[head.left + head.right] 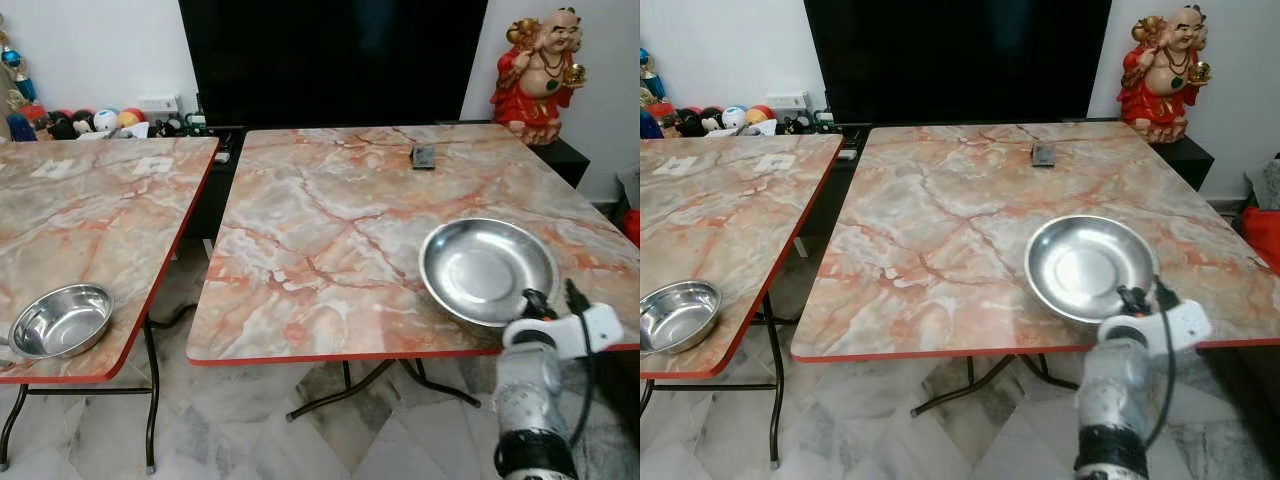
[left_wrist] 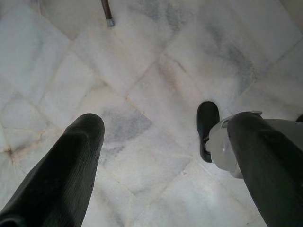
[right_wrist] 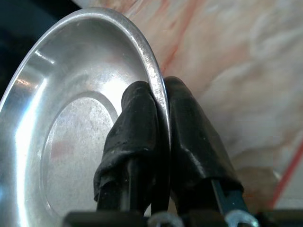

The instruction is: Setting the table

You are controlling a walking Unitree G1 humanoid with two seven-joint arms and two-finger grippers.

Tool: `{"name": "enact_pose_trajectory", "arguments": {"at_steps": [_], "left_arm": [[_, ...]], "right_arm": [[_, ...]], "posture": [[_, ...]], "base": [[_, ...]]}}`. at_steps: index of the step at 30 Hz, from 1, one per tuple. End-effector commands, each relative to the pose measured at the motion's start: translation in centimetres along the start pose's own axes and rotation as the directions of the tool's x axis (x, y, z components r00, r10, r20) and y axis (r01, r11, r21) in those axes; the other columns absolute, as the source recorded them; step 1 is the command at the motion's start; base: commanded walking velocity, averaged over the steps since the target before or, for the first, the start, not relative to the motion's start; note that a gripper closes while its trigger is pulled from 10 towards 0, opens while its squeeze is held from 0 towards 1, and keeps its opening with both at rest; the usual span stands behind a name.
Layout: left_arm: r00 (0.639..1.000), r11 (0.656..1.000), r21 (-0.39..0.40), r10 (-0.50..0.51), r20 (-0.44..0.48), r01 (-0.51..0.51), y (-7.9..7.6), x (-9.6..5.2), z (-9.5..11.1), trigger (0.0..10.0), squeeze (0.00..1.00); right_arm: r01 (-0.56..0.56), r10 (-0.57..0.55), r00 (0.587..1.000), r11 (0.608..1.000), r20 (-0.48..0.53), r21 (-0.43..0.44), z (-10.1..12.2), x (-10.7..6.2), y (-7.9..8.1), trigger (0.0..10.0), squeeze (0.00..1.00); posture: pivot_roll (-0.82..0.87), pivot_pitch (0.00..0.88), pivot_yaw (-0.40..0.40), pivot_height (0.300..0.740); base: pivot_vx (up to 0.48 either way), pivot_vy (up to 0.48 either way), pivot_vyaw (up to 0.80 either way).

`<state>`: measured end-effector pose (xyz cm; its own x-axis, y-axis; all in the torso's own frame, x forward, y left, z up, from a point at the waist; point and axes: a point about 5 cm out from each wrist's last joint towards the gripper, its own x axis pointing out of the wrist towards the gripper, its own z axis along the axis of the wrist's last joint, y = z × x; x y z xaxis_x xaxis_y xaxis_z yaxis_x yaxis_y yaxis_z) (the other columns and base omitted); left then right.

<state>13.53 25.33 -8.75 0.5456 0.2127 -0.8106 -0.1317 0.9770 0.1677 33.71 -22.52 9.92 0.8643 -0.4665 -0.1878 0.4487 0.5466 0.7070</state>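
Note:
A wide steel plate [image 1: 487, 270] is held up above the table top near the front right edge of the large marble table [image 1: 320, 220]. My right gripper [image 1: 540, 303] reaches up from below that edge and is shut on the plate's near rim. In the right wrist view the two black fingers [image 3: 142, 137] pinch the thin rim of the steel plate [image 3: 61, 142], one inside and one outside. A small steel bowl [image 1: 61, 321] sits at the front corner of the second marble table [image 1: 90, 210] on the left. My left gripper [image 2: 161, 156] hangs open above the floor.
A small dark remote-like object [image 1: 423, 157] lies at the far side of the large table. A red and gold statue [image 1: 538, 70] stands at the back right, a black screen [image 1: 330, 60] behind the tables. A gap over marble floor [image 1: 250, 430] separates the tables.

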Motion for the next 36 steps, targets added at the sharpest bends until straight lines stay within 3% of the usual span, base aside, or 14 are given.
{"name": "enact_pose_trajectory", "arguments": {"at_steps": [1,11,34,36], "left_arm": [[1.0,1.0,-0.01,0.012,-0.029,-0.013,0.5,-0.1,-0.5,10.0,0.0],[0.999,1.0,-0.007,0.007,-0.035,-0.007,0.4,-0.2,-0.8,10.0,0.0],[1.0,1.0,0.016,0.001,-0.02,0.0,0.3,-0.1,-0.5,10.0,0.0],[1.0,1.0,0.02,0.0,-0.019,0.0,0.4,-0.1,-0.5,10.0,0.0]], "right_arm": [[-0.017,0.017,1.0,1.0,0.012,-0.006,0.0,0.2,0.7,10.0,0.0],[0.097,-0.097,0.995,0.995,0.005,-0.025,-0.7,0.5,-0.6,10.0,0.0],[0.208,-0.209,0.978,0.978,-0.012,-0.007,-1.3,0.8,-1.7,10.0,0.0],[0.211,-0.211,0.977,0.977,-0.011,-0.005,-1.2,0.8,-1.8,10.0,0.22]], "posture": [[-0.01,0.0,0.004,0.74],[-0.01,0.0,0.01,0.74],[0.0,0.0,0.013,0.74],[0.0,0.0,0.015,0.74]], "base": [[0.0,0.0,0.0],[0.0,0.0,0.0],[0.0,0.0,0.0],[0.0,0.0,0.0]]}}
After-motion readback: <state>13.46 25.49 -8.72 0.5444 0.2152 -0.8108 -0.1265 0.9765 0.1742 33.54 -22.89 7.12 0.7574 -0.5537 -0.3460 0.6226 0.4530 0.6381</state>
